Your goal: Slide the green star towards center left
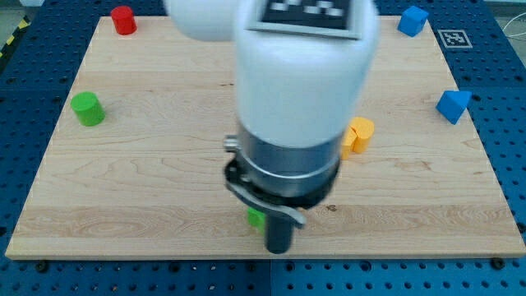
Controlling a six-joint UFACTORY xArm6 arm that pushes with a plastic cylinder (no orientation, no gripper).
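Single camera view of a wooden board (pixel 164 181) lying on a blue perforated table (pixel 505 123). The arm's white and grey body (pixel 296 99) fills the middle of the view and hides much of the board behind it. A black-and-white marker pattern (pixel 306 10) sits on top of the arm, and a second such marker (pixel 453 38) lies on the table at the view's top right.

The green star (pixel 256 217) lies near the board's bottom edge, slightly to the view's left of centre. Only a small bright green patch shows beside the rod; its star outline cannot be made out because the arm covers most of it.

My tip (pixel 279 249) stands just to the view's right of the green star, very close to it; contact cannot be judged. The arm carries no claw, only the dark rod, so no open or closed state applies.

Other blocks:
- red cylinder (pixel 123 20), top left
- green cylinder (pixel 86 108), left
- orange block (pixel 358 134), partly hidden, right of the arm
- blue block (pixel 412 20), top right
- blue block (pixel 453 105), right edge
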